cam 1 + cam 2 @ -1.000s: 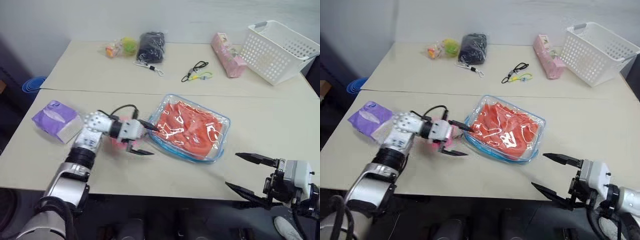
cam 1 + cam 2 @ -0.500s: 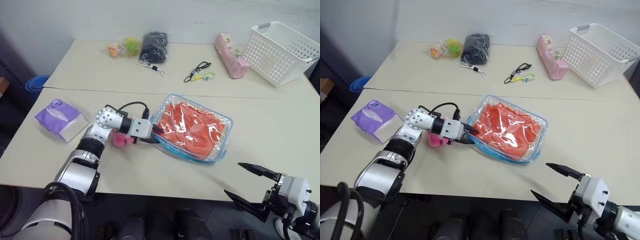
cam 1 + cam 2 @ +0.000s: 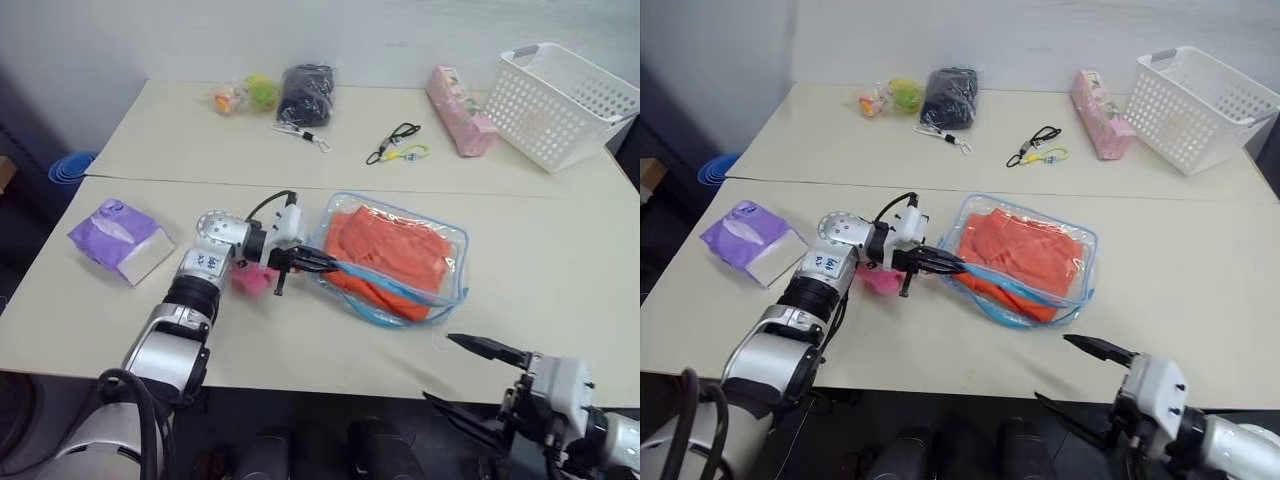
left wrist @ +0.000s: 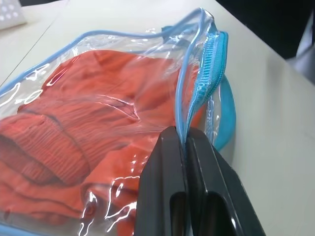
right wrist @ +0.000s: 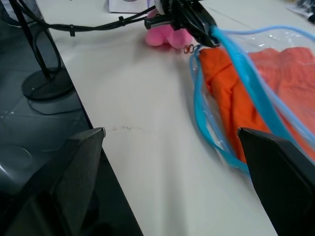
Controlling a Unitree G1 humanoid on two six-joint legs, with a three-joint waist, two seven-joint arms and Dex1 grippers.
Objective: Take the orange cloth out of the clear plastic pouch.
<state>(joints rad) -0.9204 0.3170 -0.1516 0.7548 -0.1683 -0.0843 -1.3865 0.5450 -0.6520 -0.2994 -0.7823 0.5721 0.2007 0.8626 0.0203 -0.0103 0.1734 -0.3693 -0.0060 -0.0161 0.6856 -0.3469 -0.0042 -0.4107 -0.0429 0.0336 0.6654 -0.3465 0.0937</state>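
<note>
Orange cloth lay inside the clear plastic pouch at frame centre on the desk, left end effector clamped on its blue zipper edge, right end effector spread wide, lower right, farther off.

Clear plastic pouch with light blue zipper edging; orange cloth inside, orange-red. Tissue pack purple and white; plush toy pink; basket white mesh. Left gripper has 2 black fingers.
</note>
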